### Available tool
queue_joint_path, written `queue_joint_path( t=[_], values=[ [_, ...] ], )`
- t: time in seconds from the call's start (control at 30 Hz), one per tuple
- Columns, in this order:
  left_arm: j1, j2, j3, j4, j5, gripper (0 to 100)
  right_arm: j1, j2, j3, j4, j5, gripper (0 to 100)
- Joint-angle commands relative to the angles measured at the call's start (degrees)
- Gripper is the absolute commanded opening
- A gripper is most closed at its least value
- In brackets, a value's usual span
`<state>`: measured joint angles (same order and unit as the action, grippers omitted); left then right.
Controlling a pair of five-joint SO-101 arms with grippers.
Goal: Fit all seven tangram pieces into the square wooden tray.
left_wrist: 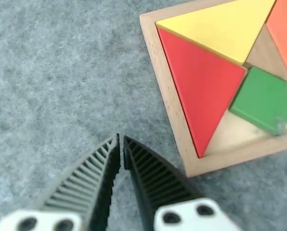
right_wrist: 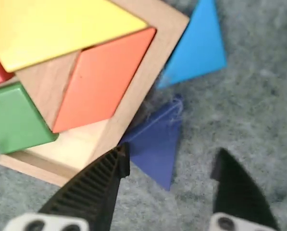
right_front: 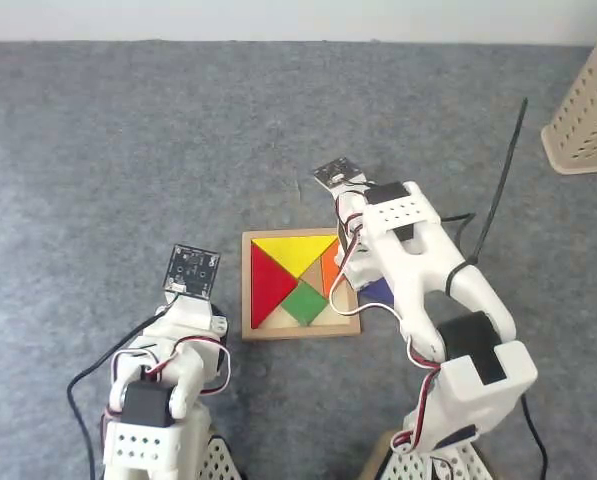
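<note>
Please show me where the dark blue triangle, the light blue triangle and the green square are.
dark blue triangle (right_wrist: pixel 155 144): right wrist view, middle of its face.
light blue triangle (right_wrist: pixel 196 48): right wrist view, middle of its face.
green square (left_wrist: pixel 264 98): left wrist view, middle of its face.

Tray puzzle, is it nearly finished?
Not yet. Done: the yellow triangle, red triangle, orange piece and green square sit in the tray. In hand: the open right gripper hangs over the dark blue triangle. Left: that one and the light blue triangle, both outside the tray.
</note>
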<state>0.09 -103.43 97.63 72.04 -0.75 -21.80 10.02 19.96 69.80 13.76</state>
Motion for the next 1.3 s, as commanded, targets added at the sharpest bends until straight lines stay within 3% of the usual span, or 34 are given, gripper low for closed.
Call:
queue_joint_path(
  t=[0.0, 0.3, 0.5, 0.67, 1.03, 1.27],
  values=[
    [-0.35, -1.23, -1.10, 0.35, 0.35, 1, 0.04, 0.13, -0.70, -0.92, 2.02, 30.7],
    [-0.35, -1.23, -1.10, 0.35, 0.35, 1, 1.36, 10.07, -5.80, -0.57, 1.85, 30.0],
    [-0.35, -1.23, -1.10, 0.35, 0.35, 1, 8.84, 10.95, -9.14, -0.40, 1.67, 16.2],
    [-0.35, -1.23, -1.10, 0.35, 0.35, 1, 13.76, 10.95, -14.24, 4.18, 2.11, 18.1],
    [-0.35, -1.23, -1.10, 0.35, 0.35, 1, 9.98, 6.73, -21.80, 9.45, 2.11, 21.6],
    [-0.35, -1.23, -1.10, 0.35, 0.35, 1, 5.05, -3.03, -6.59, 1.80, 5.10, 21.5]
  ],
)
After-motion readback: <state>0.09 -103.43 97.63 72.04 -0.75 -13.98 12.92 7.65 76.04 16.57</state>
